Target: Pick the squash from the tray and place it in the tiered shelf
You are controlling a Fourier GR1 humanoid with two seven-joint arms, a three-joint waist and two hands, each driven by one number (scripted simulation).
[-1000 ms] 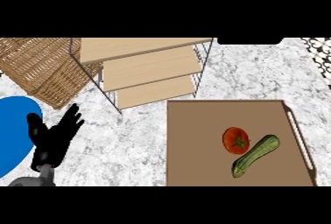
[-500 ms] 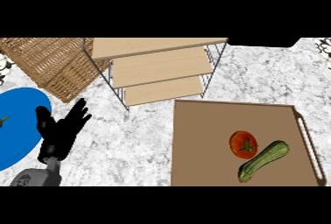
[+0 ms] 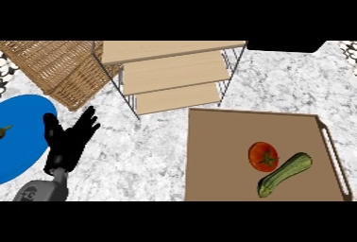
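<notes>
A green squash (image 3: 284, 174) lies slantwise on the brown tray (image 3: 216, 156) at the lower right, just right of a red tomato (image 3: 263, 156). The tiered shelf (image 3: 171, 75), with wooden boards on a thin wire frame, stands at the top middle, just beyond the tray's far left corner. My left hand (image 3: 67, 142) shows at the lower left, open, fingers up, holding nothing, far from the tray. My right hand is out of the view.
A wicker basket (image 3: 59, 71) sits at the upper left beside the shelf. A blue plate (image 3: 21, 137) lies at the left edge, partly behind my left hand, with a small green thing on its left rim. Marble counter (image 3: 140, 156) spreads between hand and tray.
The whole scene has slid rightward and tilted in the view. My left hand stays open and has kept its pose at the lower left.
</notes>
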